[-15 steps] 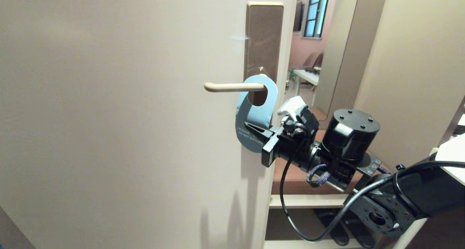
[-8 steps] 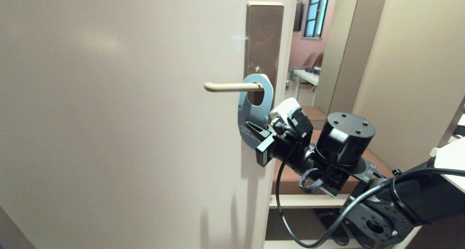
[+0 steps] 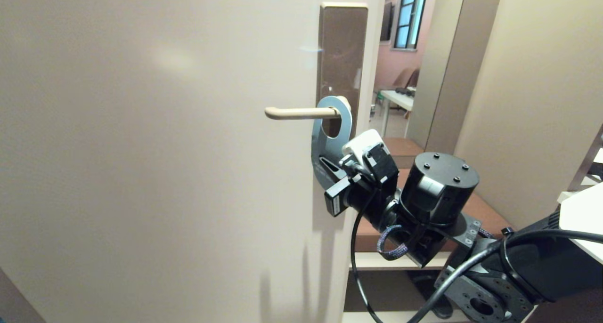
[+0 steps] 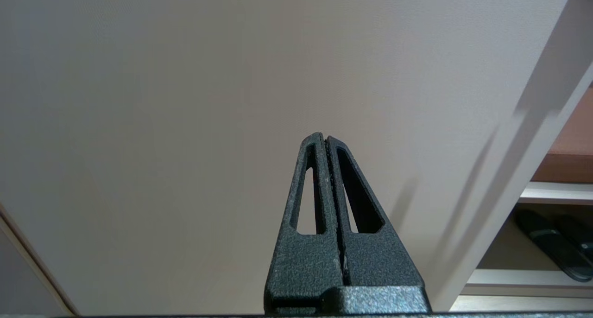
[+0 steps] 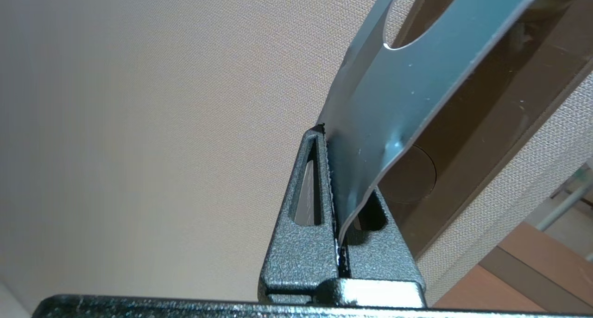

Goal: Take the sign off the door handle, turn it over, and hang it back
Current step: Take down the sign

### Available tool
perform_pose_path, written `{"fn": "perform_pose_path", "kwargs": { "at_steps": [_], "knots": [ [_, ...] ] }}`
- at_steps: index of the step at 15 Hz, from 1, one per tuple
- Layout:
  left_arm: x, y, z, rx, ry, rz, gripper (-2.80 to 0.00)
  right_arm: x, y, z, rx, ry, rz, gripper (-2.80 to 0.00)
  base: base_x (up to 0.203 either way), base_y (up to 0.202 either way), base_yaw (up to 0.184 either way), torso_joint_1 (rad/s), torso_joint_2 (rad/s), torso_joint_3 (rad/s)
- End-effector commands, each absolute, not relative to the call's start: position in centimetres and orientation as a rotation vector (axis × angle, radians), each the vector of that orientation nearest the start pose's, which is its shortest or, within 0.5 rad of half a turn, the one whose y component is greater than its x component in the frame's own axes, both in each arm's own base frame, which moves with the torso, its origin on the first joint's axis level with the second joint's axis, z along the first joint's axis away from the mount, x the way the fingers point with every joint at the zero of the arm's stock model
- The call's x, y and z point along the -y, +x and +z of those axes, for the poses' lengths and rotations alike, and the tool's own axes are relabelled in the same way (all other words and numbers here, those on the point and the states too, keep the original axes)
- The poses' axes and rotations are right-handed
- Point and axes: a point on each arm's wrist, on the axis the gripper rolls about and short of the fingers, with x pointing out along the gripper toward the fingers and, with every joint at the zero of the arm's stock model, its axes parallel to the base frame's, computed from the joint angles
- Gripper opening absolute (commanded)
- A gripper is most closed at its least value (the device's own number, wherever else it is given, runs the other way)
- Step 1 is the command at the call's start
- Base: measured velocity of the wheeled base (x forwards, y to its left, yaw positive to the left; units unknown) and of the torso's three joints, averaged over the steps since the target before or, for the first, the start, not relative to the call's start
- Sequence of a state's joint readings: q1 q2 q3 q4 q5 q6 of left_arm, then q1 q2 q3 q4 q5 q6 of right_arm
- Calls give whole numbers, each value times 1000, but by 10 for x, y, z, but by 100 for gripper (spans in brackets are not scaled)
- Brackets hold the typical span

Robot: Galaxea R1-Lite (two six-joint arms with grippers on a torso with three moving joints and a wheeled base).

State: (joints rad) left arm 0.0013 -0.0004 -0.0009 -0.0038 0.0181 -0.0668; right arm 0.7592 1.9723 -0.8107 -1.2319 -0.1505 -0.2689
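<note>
- Sign (image 3: 330, 141) is on the door handle (image 3: 301, 112), the lever poking through its round hole, so it hangs right up against the brown metal plate (image 3: 342, 50) near the door's right edge.
- Only the blue-grey face shows from the head view, and it's turned edge-on and tilted rather than lying flat on the door. My guess is that's because the grip is twisting it off square.
- Right hand (image 3: 335, 172) is clenched on the lower end of the sign. The wrist view shows the card (image 5: 394, 100) pinched between the two fingers (image 5: 305, 188), with a bit of a bend in it just above the pinch.
- Holding it low makes sense to me: the hole end stays free to slide along the lever, toward its left tip, without the hand bumping into the handle.
- It's not off yet, so I'd call this the very start of the job. No flip, no rehang.
- Thin card like that will flex, so a hard pull could crease it or snag the hole on the lever's curved neck.
- Left hand (image 4: 325, 144) is clenched shut with nothing in it, parked facing the plain door (image 3: 155, 149) lower down and out of the way.
- Off to the right past the door edge there's a shelf (image 3: 400, 262).
</note>
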Motion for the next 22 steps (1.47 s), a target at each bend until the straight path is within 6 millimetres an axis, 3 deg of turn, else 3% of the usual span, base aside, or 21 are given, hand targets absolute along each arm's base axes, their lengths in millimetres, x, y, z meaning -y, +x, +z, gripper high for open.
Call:
{"fn": "perform_pose_path", "kwargs": {
  "at_steps": [1,10,22],
  "knots": [
    [0,-23,76,7,-68,20,-280,-248,260,151,142,-232,587,-280,0,0,0,0,0,0],
    [0,-23,76,7,-68,20,-280,-268,254,142,128,-238,571,-280,0,0,0,0,0,0],
    [0,-23,76,6,-68,20,-280,-289,254,146,177,-250,599,-280,0,0,0,0,0,0]
  ]
}}
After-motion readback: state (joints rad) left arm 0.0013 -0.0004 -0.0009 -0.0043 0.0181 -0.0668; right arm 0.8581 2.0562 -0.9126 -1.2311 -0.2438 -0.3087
